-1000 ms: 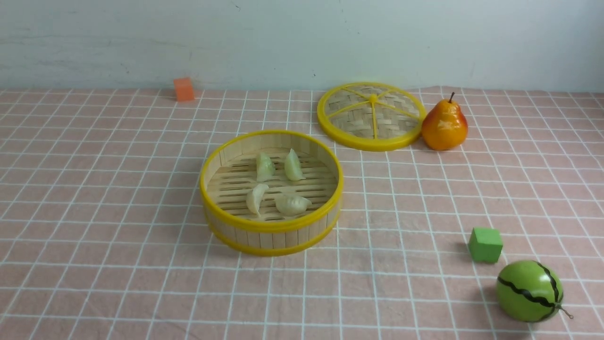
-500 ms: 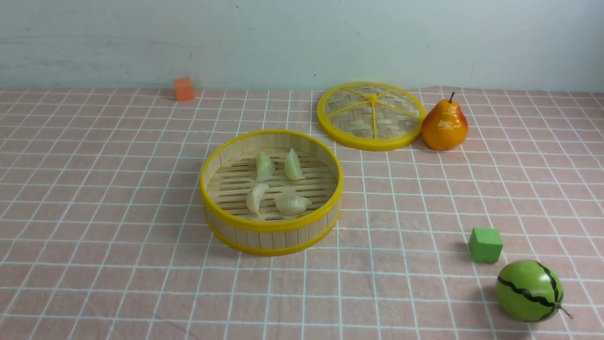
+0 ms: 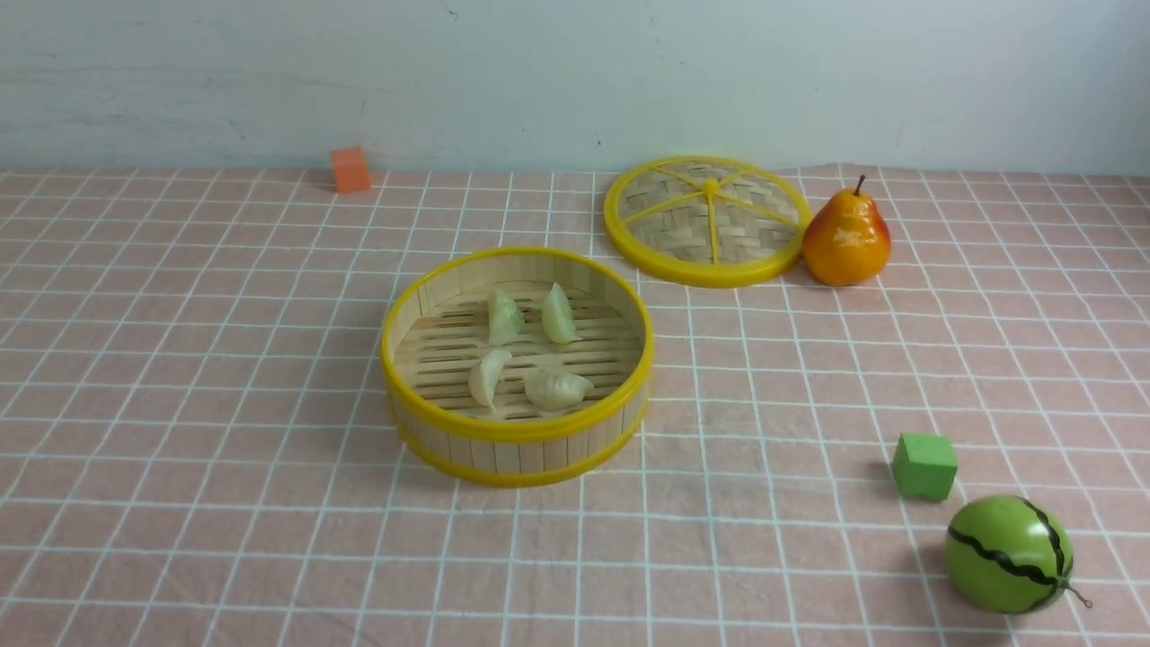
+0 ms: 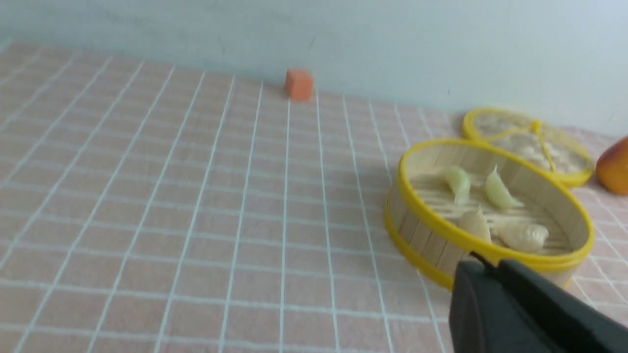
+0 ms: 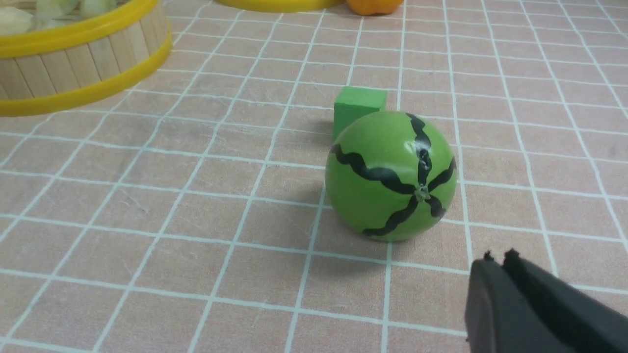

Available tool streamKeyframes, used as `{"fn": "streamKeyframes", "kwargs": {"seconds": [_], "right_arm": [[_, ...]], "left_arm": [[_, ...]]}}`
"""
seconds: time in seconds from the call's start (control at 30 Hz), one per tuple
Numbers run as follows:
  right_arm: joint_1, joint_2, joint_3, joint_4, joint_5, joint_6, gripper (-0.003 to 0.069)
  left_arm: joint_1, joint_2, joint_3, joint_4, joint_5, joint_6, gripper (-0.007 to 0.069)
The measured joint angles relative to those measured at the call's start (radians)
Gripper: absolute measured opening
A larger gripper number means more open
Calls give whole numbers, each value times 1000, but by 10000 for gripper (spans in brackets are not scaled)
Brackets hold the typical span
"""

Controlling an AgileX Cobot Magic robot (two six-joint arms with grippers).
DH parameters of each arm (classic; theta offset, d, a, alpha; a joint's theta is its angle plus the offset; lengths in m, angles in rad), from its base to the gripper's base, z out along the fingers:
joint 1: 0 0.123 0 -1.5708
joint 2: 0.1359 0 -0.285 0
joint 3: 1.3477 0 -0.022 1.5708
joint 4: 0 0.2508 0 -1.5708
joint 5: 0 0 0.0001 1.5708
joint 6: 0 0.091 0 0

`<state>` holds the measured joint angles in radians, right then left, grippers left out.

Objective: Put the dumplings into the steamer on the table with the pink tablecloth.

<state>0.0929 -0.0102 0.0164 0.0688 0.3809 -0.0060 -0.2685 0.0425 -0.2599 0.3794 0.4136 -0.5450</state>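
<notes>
The steamer (image 3: 517,440) stands mid-table on the pink tablecloth (image 3: 225,359). Several pale dumplings lie on its slatted floor, two at the back (image 3: 504,317) (image 3: 559,314) and two at the front (image 3: 488,377) (image 3: 557,388). Neither arm shows in the front view. In the left wrist view my left gripper (image 4: 485,262) is shut and empty, high up and well short of the steamer's wall (image 4: 427,235), the dumplings (image 4: 522,236) beyond it. In the right wrist view my right gripper (image 5: 498,256) is shut on nothing, low over the cloth near a toy watermelon (image 5: 390,176).
The woven yellow lid (image 3: 707,220) lies at the back right with a pear (image 3: 846,238) beside it. A green cube (image 3: 924,465) and the watermelon (image 3: 1007,553) sit at the front right. An orange cube (image 3: 349,169) rests by the back wall.
</notes>
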Motion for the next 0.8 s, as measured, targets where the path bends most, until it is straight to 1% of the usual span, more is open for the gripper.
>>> {"fn": "streamKeyframes", "kwargs": {"seconds": [0.03, 0.1, 0.17, 0.2, 0.23, 0.3, 0.47, 0.6, 0.8], "right_arm": [[0, 0, 0, 0, 0, 0, 29], [0, 0, 0, 0, 0, 0, 31], [0, 0, 0, 0, 0, 0, 34], [0, 0, 0, 0, 0, 0, 34], [0, 0, 0, 0, 0, 0, 36], [0, 0, 0, 0, 0, 0, 38], [0, 0, 0, -1, 0, 0, 43], [0, 0, 0, -1, 0, 0, 48], [0, 0, 0, -1, 0, 0, 56]], "left_arm": [[11, -4, 12, -12, -18, 13, -14], [93, -30, 63, -113, -75, 107, -14], [196, -52, 165, -258, -121, 235, -14], [201, -53, 173, -258, -122, 235, -14], [222, -53, 226, -285, -127, 272, -14], [229, -53, 266, -296, -122, 288, -14], [208, -53, 289, -313, -16, 289, -14], [187, -53, 290, -316, -11, 293, -14], [184, -53, 290, -317, -11, 294, -14]]}}
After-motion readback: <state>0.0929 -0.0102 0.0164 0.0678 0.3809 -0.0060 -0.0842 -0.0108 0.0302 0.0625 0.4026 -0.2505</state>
